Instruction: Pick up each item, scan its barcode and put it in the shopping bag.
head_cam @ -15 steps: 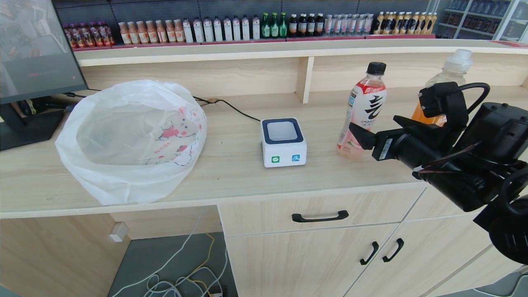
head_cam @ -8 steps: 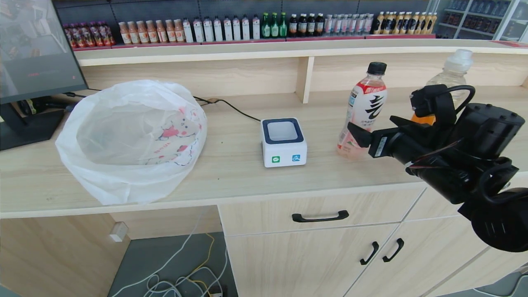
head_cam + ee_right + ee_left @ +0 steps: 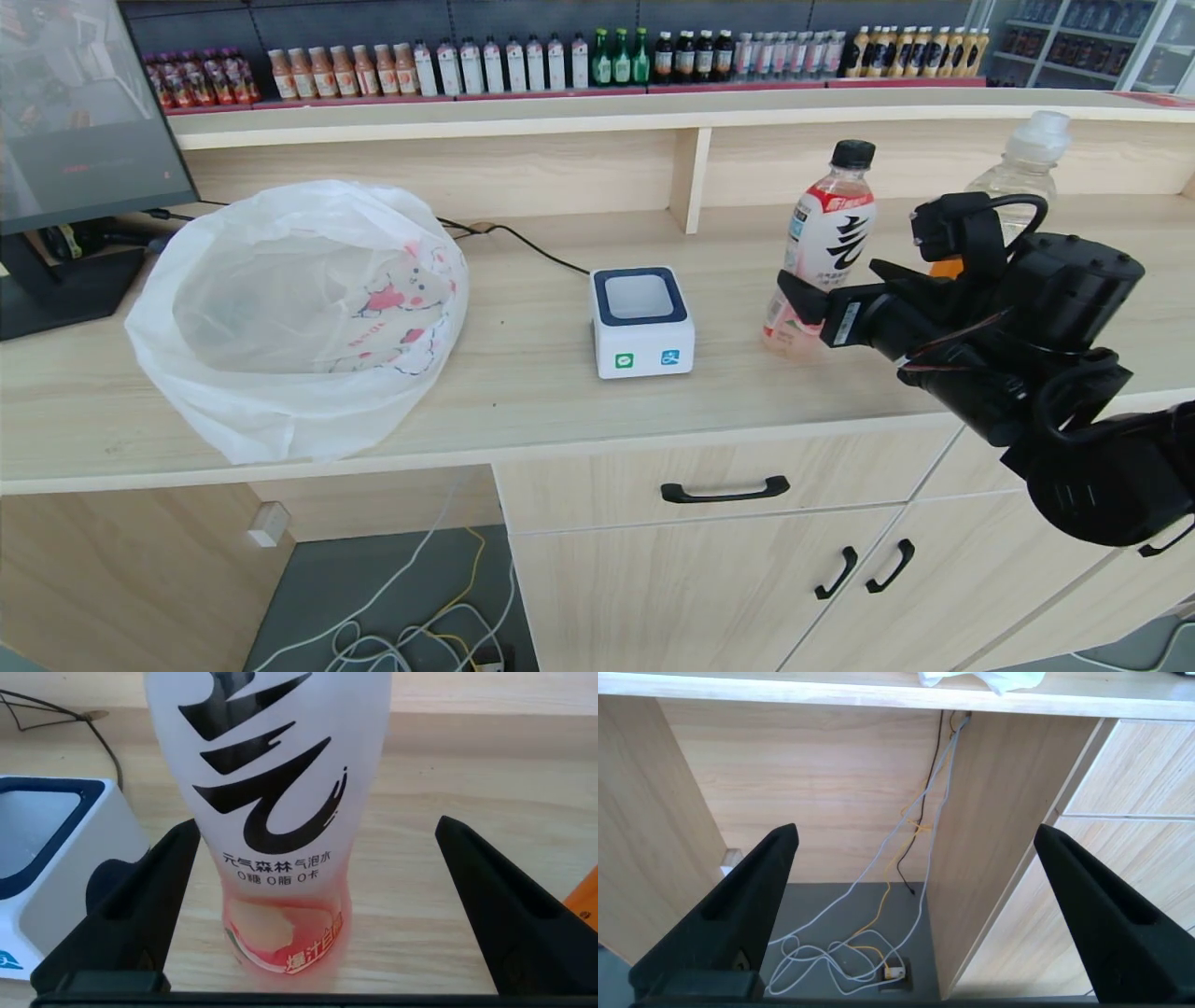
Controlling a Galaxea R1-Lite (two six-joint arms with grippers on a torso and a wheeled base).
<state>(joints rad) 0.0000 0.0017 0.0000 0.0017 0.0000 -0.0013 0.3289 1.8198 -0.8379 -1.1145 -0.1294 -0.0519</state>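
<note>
A pink drink bottle (image 3: 826, 247) with a black cap stands upright on the wooden counter (image 3: 523, 392), right of the white scanner (image 3: 641, 322). My right gripper (image 3: 845, 289) is open at the bottle's lower half. In the right wrist view the bottle (image 3: 271, 812) stands between the two fingers of my right gripper (image 3: 318, 924), with a gap on each side. An orange drink bottle (image 3: 1022, 163) with a white cap stands behind, partly hidden by the arm. The white shopping bag (image 3: 299, 317) lies open at the left. My left gripper (image 3: 915, 915) is held open in front of the counter, at about the height of its top.
A monitor (image 3: 75, 112) stands at the far left, and a black cable (image 3: 523, 243) runs behind the bag to the scanner. A raised shelf with a divider (image 3: 691, 177) backs the counter. Loose cables (image 3: 859, 943) lie on the floor under it.
My right arm has moved forward and to the left, bringing its open fingers around the lower part of the pink bottle. Nothing else has moved.
</note>
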